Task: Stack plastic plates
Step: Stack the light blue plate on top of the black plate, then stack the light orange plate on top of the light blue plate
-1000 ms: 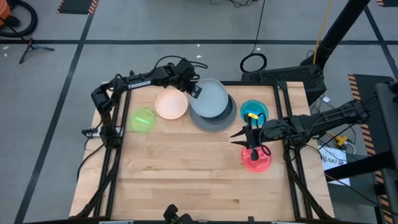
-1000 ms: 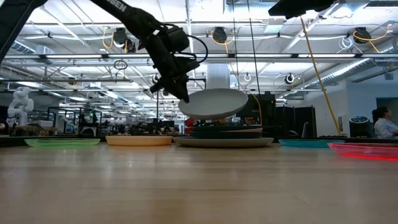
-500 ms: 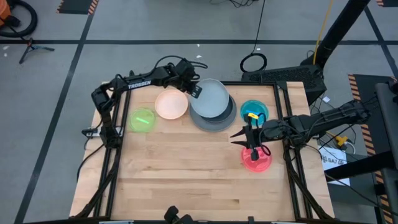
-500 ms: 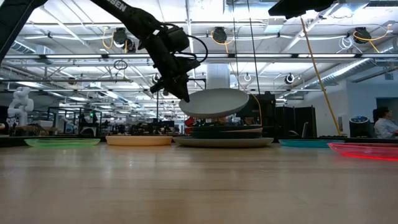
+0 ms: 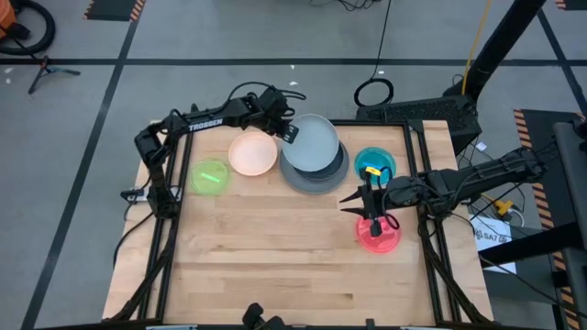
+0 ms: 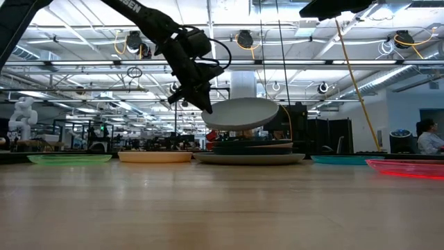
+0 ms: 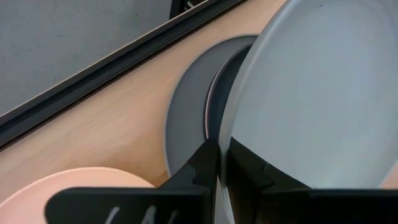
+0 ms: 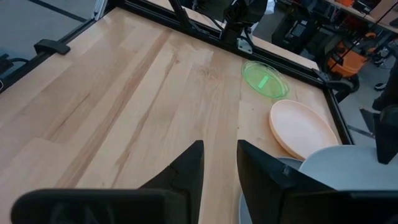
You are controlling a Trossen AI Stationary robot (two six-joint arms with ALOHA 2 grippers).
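Observation:
My left gripper point(image 5: 288, 137) is shut on a pale blue plate point(image 5: 312, 144) and keeps it in the air over a stack point(image 6: 252, 149). The stack has a large grey plate point(image 5: 316, 181) at the bottom and dark navy plates point(image 7: 227, 68) on it. A cream plate point(image 5: 252, 153), a green plate point(image 5: 209, 176), a teal plate point(image 5: 374, 163) and a red plate point(image 5: 379, 236) lie flat on the table. My right gripper point(image 5: 371, 209) is open by the red plate's far rim and touches nothing. My left gripper pinches the pale blue plate's rim point(image 7: 224, 163) between its two fingers point(image 7: 208, 165), on the side facing the table's left edge. The fingers slant down from the far left point(image 6: 201, 97). The plate is lifted clear of the stack and tilts slightly.
The table's near half point(image 5: 275, 266) is bare wood. A black frame point(image 5: 165, 229) runs along the table's sides. The cream plate point(image 8: 303, 127) and green plate point(image 8: 265, 79) sit side by side left of the stack, near the far edge.

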